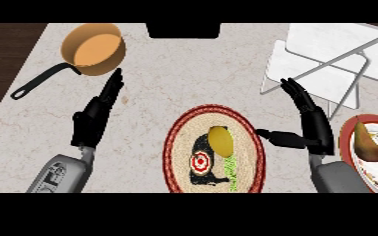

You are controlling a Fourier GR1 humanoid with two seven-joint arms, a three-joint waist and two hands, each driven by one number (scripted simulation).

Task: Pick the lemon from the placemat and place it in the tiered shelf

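Right robot hand (316, 126) is open and empty, thumb aimed at the lemon (220, 140) lying just to its left on the placemat (176, 141), not touching; risk: a shallow closure could roll the round lemon away, and farther ahead of it the frame of the tiered shelf (325, 65) could catch the carry.

2 grey forearms end in black hands. The left forearm (60, 174) is light grey and boxy, with darker recessed panels and a narrow grey wrist. The right forearm (341, 177) is plainer, darker grey. The left hand (90, 122) and right hand (316, 127) are all black, with slim fingers.
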